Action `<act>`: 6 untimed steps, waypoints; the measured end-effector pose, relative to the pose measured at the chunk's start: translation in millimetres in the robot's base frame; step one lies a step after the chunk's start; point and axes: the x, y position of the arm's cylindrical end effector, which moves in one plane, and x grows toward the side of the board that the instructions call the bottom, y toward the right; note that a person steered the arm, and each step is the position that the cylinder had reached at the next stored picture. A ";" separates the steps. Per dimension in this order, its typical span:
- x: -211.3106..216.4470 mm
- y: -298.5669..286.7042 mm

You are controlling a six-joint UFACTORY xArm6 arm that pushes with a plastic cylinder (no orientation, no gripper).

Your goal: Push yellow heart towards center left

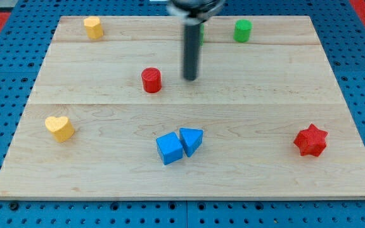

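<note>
Right now the straight dark rod hangs over the upper middle of the pale wooden board [284,88], and my tip [189,78] is moving over bare wood, touching no block. It has no jaws to open or close; it is simply a blunt end, and it presses on nothing.

The yellow heart-shaped block [59,127] lies well apart from the tip, off at about eight o'clock from it, near the board's edge at the view's left and a little below the middle height. Bare wood surrounds it on every side.

Closest to the tip is the red cylinder block [151,80], just beside it at nine o'clock, with a clear gap between them. At about six o'clock from the tip, lower on the board, the blue cube block [169,149] and the blue wedge-shaped block [192,140] sit touching each other. A red star-shaped block [311,140] lies far off at four o'clock, near the view's right edge. Up at one o'clock stands the green cylinder block [243,30], and at ten o'clock, in the top corner at the view's left, a second yellow block [93,27] whose shape I cannot make out clearly.
</note>
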 end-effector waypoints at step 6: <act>83.3 -188.4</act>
